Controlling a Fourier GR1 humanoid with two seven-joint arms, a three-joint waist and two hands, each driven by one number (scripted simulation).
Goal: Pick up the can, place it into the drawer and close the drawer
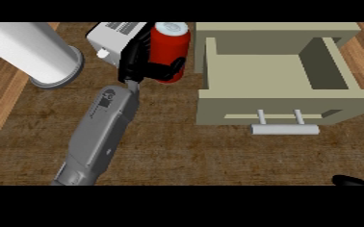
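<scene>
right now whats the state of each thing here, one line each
can: upright, not yet gripped, left of the drawer
drawer: open, nothing visible inside
left hand: fingers open beside the can
right hand: barely in view at the lower right edge, fingers not visible
white cylinder: standing at the far left
white box: behind the left hand

head view | steeply down, close | counter [177, 149] fills frame

Glossy red can [169, 48] with metallic top, matt beige drawer [274, 69] fitted with smooth grey handle [285, 129], dark rough-grained wooden worktop [177, 149].
</scene>
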